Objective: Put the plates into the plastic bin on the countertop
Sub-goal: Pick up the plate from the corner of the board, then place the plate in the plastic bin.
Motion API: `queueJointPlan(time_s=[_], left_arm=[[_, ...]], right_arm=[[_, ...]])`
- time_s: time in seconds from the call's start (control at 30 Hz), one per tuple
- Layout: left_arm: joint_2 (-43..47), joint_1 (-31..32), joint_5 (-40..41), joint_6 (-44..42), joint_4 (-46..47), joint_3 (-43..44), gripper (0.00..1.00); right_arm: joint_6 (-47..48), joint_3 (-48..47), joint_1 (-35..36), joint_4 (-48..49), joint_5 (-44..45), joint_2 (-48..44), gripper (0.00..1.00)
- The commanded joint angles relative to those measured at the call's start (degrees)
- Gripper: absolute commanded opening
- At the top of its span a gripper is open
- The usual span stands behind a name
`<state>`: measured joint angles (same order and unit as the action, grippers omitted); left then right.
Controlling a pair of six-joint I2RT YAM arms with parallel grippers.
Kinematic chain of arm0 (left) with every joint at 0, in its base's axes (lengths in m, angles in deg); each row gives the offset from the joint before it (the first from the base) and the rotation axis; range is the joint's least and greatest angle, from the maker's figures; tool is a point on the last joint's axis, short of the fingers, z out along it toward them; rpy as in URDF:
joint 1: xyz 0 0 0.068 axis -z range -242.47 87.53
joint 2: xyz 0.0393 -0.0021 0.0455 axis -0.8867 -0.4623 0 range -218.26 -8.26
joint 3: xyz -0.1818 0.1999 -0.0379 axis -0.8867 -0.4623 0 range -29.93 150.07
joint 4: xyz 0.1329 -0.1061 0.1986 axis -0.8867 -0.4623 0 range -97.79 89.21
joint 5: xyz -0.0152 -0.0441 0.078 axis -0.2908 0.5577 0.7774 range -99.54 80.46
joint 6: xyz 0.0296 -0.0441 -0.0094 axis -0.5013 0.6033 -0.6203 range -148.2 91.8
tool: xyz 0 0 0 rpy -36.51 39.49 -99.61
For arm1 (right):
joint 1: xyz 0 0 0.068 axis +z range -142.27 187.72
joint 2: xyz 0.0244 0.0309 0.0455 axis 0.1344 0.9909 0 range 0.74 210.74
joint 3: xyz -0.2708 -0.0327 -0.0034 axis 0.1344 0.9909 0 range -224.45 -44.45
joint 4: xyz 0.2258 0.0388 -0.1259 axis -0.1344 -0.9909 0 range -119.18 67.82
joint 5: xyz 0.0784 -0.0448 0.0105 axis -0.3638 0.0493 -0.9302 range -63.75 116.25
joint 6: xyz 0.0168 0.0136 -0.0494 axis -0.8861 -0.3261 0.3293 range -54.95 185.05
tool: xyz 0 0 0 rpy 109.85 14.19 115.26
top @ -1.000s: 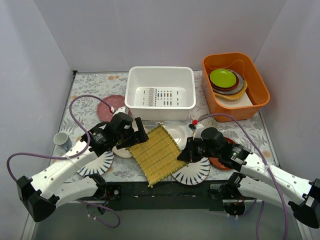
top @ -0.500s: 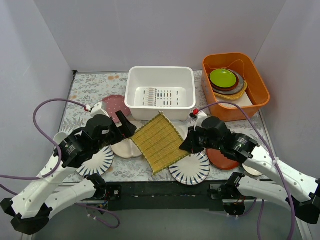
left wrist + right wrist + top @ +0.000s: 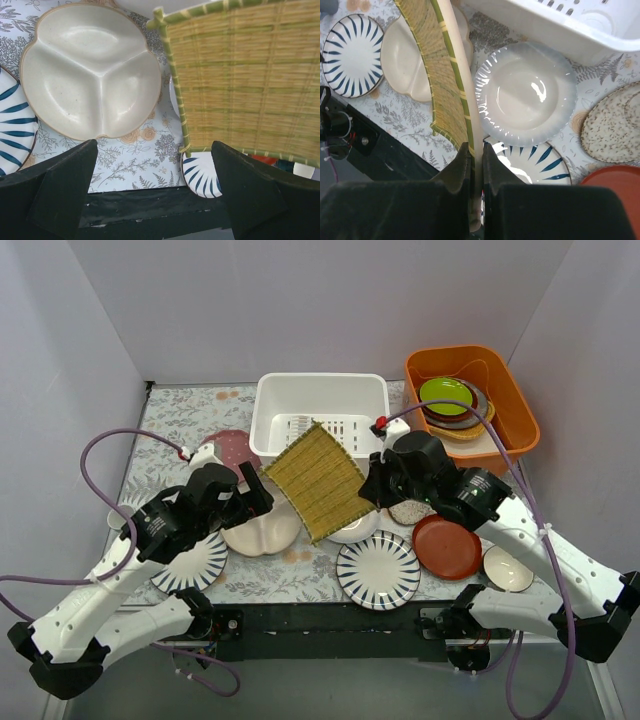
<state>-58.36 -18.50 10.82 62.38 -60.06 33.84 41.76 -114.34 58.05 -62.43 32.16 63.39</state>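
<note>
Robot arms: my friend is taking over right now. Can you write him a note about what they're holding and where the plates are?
Right gripper: shut on the bamboo mat, holding it tilted up by the near wall of the plastic bin.
Left gripper: open and holding nothing, above the cream three-section plate.
On the countertop: the cream plate, the near striped plate, the left striped plate, the glossy white plate, the red-brown plate, the pink dotted plate, the speckled plate and the beige plate.
Done: the mat is up off the plates.
Left: no plate is in the bin yet, so all eight need to go in.
</note>
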Motion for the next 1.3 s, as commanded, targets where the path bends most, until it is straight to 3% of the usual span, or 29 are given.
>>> queueJointPlan(time_s=[0.0,0.17,0.43,0.7,1.27], left_arm=[[2.55,-0.11,0.56,-0.5,-0.94,-0.84,0.98],[3.35,-0.11,0.3,-0.41,-1.38,-2.06,0.98],[2.73,-0.19,-2.25,-0.32,-0.5,-3.56,0.98],[2.82,-0.11,-3.05,-0.5,0.11,-4.44,0.98],[3.96,-0.2,-4.36,-0.23,0.2,-5.67,0.98]], right_arm=[[2.37,-6.74,-3.21,4.48,0.42,0.97,0.01],[3.42,-9.3,-8.3,5.97,-2.21,2.82,0.01],[-0.35,-8.78,-19.54,15.28,-17.06,4.05,0.01],[-7.02,-6.49,-25.62,24.67,-26.82,5.81,0.01],[-16.87,-3.15,-26.86,36.9,-18.92,12.13,0.01]])
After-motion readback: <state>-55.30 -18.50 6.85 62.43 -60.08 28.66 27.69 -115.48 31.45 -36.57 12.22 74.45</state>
